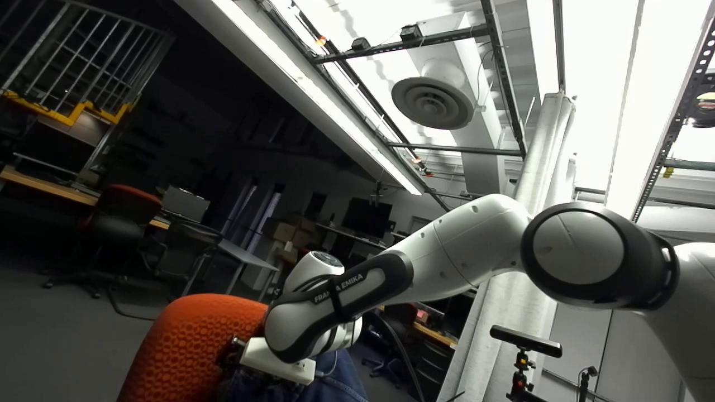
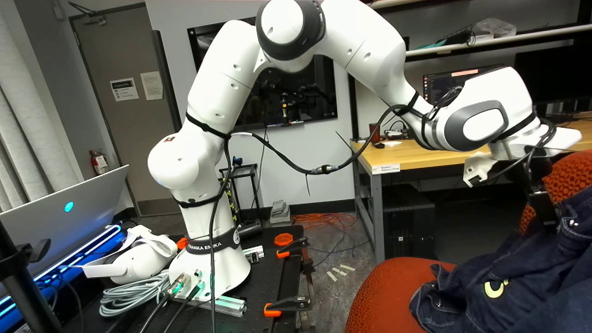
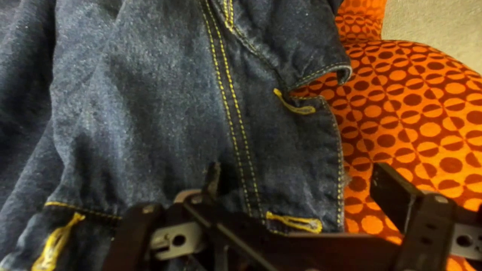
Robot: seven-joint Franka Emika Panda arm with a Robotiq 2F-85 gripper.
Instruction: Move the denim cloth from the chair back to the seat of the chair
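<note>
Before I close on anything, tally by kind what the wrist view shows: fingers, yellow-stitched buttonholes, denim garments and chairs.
Fingers: 2
Yellow-stitched buttonholes: 3 visible
Denim garment: 1
Orange patterned chair: 1
Total: 7

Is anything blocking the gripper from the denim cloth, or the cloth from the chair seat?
Nothing visible blocks either. In the wrist view, an edge of the denim cloth shows between the open jaws of the gripper. In an exterior view, the cloth's lower folds overlap the seat.
</note>
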